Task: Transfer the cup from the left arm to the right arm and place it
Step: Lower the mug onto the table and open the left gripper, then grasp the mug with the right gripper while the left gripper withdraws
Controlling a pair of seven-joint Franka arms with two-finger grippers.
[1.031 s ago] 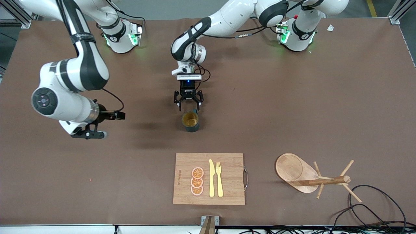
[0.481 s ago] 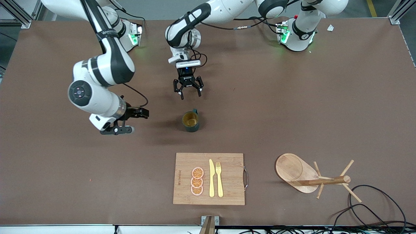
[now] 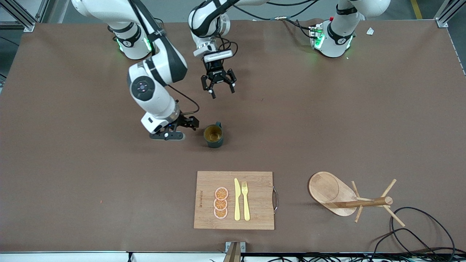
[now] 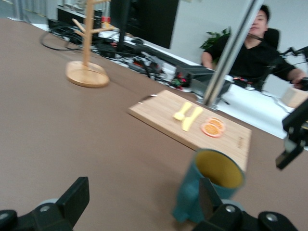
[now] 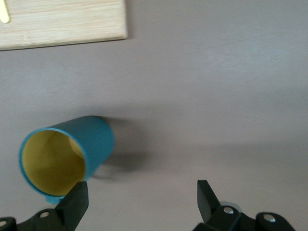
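Observation:
The cup (image 3: 213, 135), dark teal with an ochre inside, stands upright on the brown table with its handle toward the arm bases. My right gripper (image 3: 190, 123) is open and empty, high beside the cup on the side toward the right arm's end of the table. In the right wrist view the cup (image 5: 67, 154) lies just outside one finger of that gripper (image 5: 142, 199). My left gripper (image 3: 219, 88) is open and empty, up over bare table between the cup and the bases. In the left wrist view the cup (image 4: 211, 187) shows past one finger of the left gripper (image 4: 142, 202).
A wooden cutting board (image 3: 258, 196) with orange slices, a yellow knife and a fork lies nearer the front camera than the cup. A wooden mug tree (image 3: 364, 202) stands toward the left arm's end. Cables (image 3: 418, 225) lie by that corner.
My left gripper has lifted off the cup and drawn back toward the bases, open. My right arm has swung in from its end of the table to beside the cup.

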